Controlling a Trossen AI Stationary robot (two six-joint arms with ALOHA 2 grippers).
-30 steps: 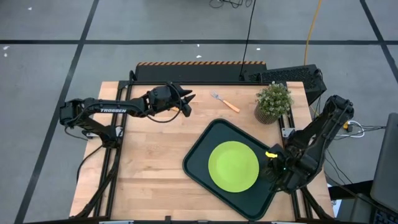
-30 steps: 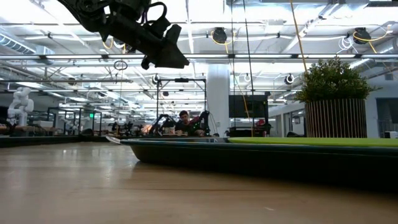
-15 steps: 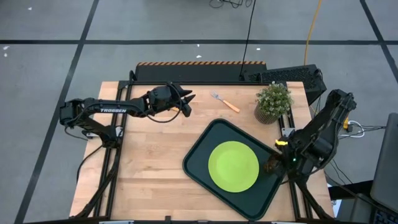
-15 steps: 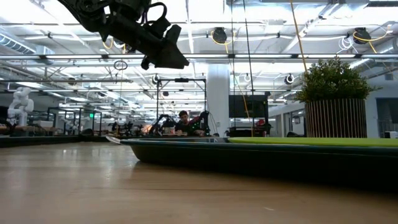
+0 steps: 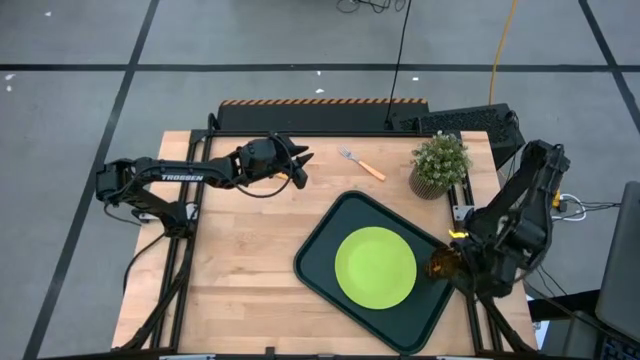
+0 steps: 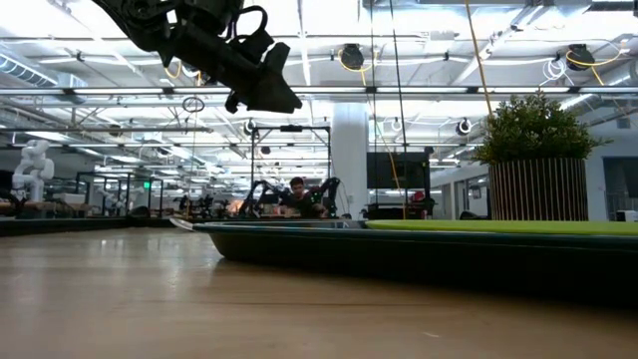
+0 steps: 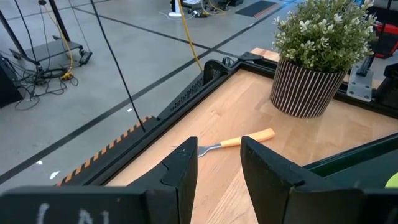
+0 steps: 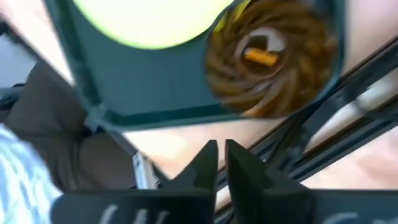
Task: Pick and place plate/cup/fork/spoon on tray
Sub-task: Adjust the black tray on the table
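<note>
The dark tray (image 5: pixel 318 262) lies on the table's near right part, and the lime-green plate (image 5: pixel 375 267) lies flat in it. The amber cup (image 5: pixel 440 265) stands upright at the tray's right rim. In the right wrist view an orange piece shows inside the cup (image 8: pixel 273 56); I cannot tell what it is. The spoon I cannot make out. The fork (image 5: pixel 362 163) lies on the wood at the far side. My right gripper (image 8: pixel 221 158) is shut and empty, just right of the cup. My left gripper (image 7: pixel 217 168) hovers open at the far left, short of the fork (image 7: pixel 239 142).
A potted plant (image 5: pixel 440 165) in a striped pot stands at the far right, close to the fork and the tray's far corner. Bare wood (image 5: pixel 240 260) lies left of the tray. The table's metal frame (image 8: pixel 323 118) runs just beyond the cup.
My right gripper has drawn back from the cup toward the table's right edge, leaving it standing upright on the tray's right side.
</note>
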